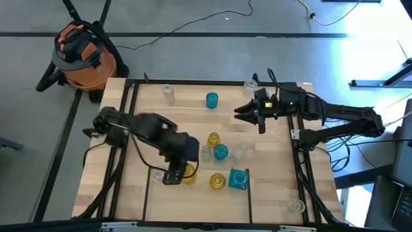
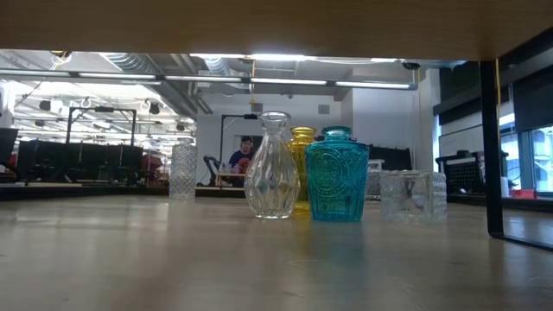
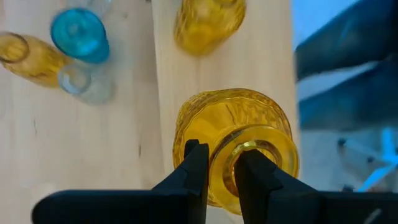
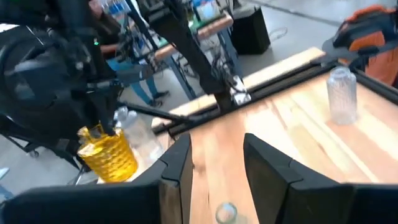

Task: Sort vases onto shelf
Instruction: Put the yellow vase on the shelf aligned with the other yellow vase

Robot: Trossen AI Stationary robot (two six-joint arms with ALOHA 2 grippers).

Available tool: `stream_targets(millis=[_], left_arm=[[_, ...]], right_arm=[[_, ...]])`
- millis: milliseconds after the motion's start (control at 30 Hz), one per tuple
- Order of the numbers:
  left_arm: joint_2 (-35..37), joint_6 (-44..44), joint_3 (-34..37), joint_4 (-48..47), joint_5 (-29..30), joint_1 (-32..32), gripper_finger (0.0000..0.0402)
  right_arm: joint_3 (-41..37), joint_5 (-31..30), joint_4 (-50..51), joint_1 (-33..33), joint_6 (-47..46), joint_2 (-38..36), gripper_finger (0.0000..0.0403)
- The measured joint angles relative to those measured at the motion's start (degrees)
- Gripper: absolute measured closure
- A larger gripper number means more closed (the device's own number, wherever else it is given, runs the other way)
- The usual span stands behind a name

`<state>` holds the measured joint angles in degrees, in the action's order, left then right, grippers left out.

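My left gripper (image 1: 175, 174) is shut on a round amber vase (image 1: 188, 173) over the near middle of the pale-wood shelf (image 1: 193, 122); the vase also shows in the left wrist view (image 3: 230, 124) and the right wrist view (image 4: 109, 155). My right gripper (image 1: 248, 111) hovers open and empty over the table's far right part; its fingers show apart in its wrist view (image 4: 214, 162). Other vases stand upright: an amber one (image 1: 213, 138), a teal one (image 1: 221, 152) and a clear one (image 1: 206, 153) on the table beyond the shelf, an amber one (image 1: 217, 181) and a square teal one (image 1: 238, 179) on the shelf. My left gripper pinches the amber vase's mouth rim (image 3: 221, 165) between its two fingers, one finger (image 3: 252, 177) over the mouth opening and one (image 3: 196, 165) outside the rim. The fingers come from above, pointing down. The vase stays upright below them; whether its base touches the shelf I cannot tell.
A teal vase (image 1: 212, 99) and clear vases (image 1: 168, 94) (image 1: 250, 84) stand along the far edge; a clear square vase (image 1: 239, 152) and a clear one (image 1: 295, 206) stand to the right. Black frame rails (image 1: 298, 148) border the table. An orange vacuum (image 1: 80, 55) stands beyond the far left corner.
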<state>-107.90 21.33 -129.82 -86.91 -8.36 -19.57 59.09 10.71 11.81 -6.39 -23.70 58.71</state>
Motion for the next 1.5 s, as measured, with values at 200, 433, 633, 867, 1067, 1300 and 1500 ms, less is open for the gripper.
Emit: stream_targets(millis=[200,433,633,867,1067,1300,1500], left_arm=[[-5.06,-1.58,0.00,-2.88,-0.01,0.00,0.0353],[-8.14,-2.97,-0.01,-2.60,-3.08,0.00,0.0312],[-7.94,-3.44,-0.08,-2.60,-4.01,0.37,0.0307],[-7.80,-3.92,-4.02,-2.72,-9.69,2.30,0.0305],[-6.27,-2.86,-4.72,-3.13,-6.00,3.75,0.0304],[-6.76,-3.00,-2.22,-3.10,1.44,3.93,0.0322],[-7.01,-3.52,3.38,-3.13,1.24,4.09,0.0376]], right_arm=[[0.00,1.98,5.34,0.00,0.32,-2.53,0.0292],[0.00,1.12,9.21,0.00,1.98,-5.51,0.0292],[0.00,0.36,11.24,0.00,2.14,-7.02,0.0292],[-0.02,0.31,11.28,0.00,2.16,-7.03,0.0292],[-0.02,0.27,11.25,0.00,3.17,-7.03,0.0292],[-0.04,0.25,11.18,0.00,3.21,-7.03,0.0292],[-0.04,0.25,11.64,0.00,3.21,-7.01,0.0292]])
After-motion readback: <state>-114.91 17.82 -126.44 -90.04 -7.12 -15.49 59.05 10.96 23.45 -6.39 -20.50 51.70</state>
